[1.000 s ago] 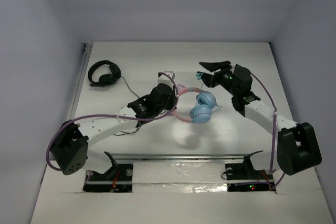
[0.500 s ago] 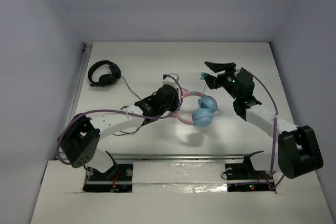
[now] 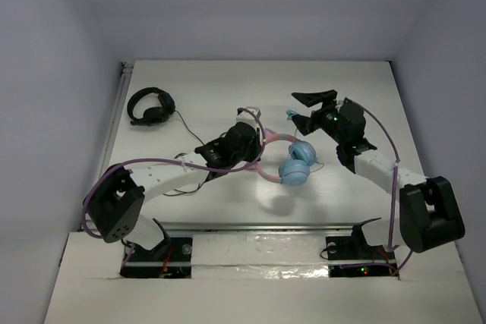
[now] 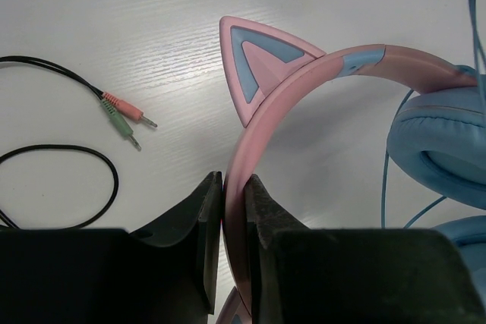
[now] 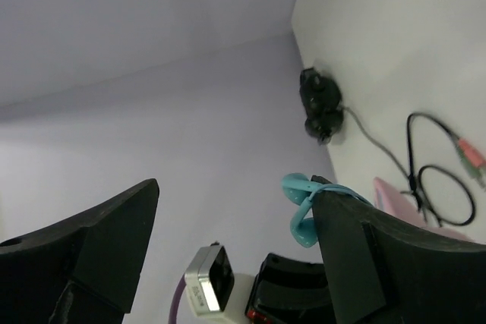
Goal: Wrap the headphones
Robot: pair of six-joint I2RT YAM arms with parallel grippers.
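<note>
The headphones have a pink headband [image 4: 304, 89] with a cat ear [image 4: 254, 62], light blue earcups [image 4: 444, 146] and a thin blue cable [image 4: 387, 180]. In the top view they hang at table centre [image 3: 295, 165]. My left gripper [image 4: 234, 187] is shut on the headband, also in the top view [image 3: 255, 140]. My right gripper [image 3: 304, 108] is open just right of the headband. In the right wrist view its jaws [image 5: 235, 191] stand wide apart, and a light blue loop of the cable's end [image 5: 300, 202] hangs over the tip of one finger [image 5: 380, 256].
All-black headphones [image 3: 150, 105] lie at the far left, also in the right wrist view [image 5: 320, 104]. Their thin black cable [image 4: 68, 153] trails under my left arm and ends in pink and green plugs [image 4: 125, 115]. Walls enclose the table on the left, back and right.
My left arm has swung in and carried the headphones slightly right and towards me. My right gripper has stayed open and shifted slightly, with the blue cable end on its finger.
</note>
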